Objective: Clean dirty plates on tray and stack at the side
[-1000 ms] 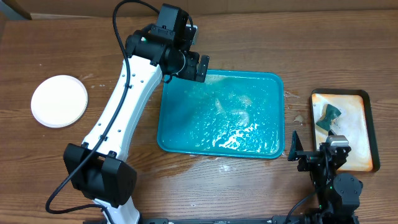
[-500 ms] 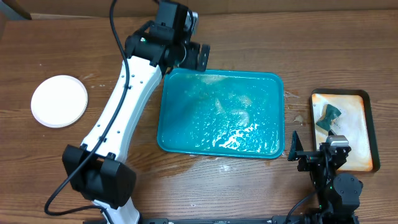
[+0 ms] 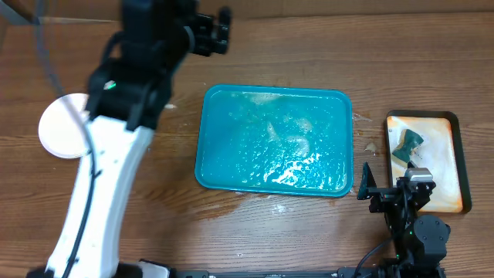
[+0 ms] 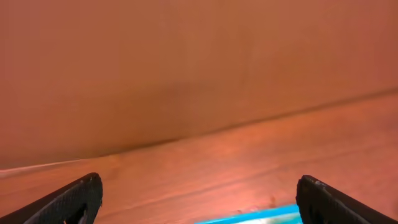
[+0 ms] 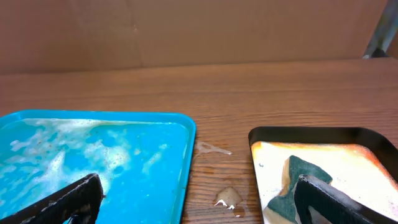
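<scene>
The teal tray sits mid-table, full of foamy water; I cannot make out any plate in it. It also shows in the right wrist view and as a sliver in the left wrist view. One white plate lies on the table at the far left, partly hidden by my left arm. My left gripper is open and empty, raised beyond the tray's back left corner. My right gripper is open and empty, between the tray and the small tray.
A small dark-rimmed tray stands at the right, holding a green sponge. Water drops lie on the wood between the trays. A cardboard wall runs along the back.
My left arm has lifted off the tray's back left corner and swung up and left, now covering part of the white plate. The right arm has not moved.
</scene>
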Available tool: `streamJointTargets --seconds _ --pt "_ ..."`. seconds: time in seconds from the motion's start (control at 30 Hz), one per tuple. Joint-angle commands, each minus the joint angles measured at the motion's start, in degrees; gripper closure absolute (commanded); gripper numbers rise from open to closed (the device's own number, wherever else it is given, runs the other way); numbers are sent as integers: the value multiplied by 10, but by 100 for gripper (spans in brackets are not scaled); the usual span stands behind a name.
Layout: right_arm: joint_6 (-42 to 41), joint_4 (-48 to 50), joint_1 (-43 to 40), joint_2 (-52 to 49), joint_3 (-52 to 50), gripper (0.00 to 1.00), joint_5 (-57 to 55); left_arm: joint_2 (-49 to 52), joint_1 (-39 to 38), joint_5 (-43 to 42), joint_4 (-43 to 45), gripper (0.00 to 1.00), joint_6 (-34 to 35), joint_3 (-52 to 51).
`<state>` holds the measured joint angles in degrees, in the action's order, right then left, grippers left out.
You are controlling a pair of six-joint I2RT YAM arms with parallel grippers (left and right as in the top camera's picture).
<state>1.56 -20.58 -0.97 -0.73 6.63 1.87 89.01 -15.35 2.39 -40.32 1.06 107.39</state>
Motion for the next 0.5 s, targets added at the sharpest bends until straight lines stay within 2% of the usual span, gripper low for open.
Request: streamJointTargets --seconds 0.0,0.2,0.47 --pt "4 4 5 5 -5 0 -7 -50 29 10 -10 0 -13 -10" --pt "4 4 5 5 -5 0 -7 -149 78 6 23 0 -7 -107" --pt "4 4 5 5 -5 0 -7 -339 138 6 164 0 18 -355"
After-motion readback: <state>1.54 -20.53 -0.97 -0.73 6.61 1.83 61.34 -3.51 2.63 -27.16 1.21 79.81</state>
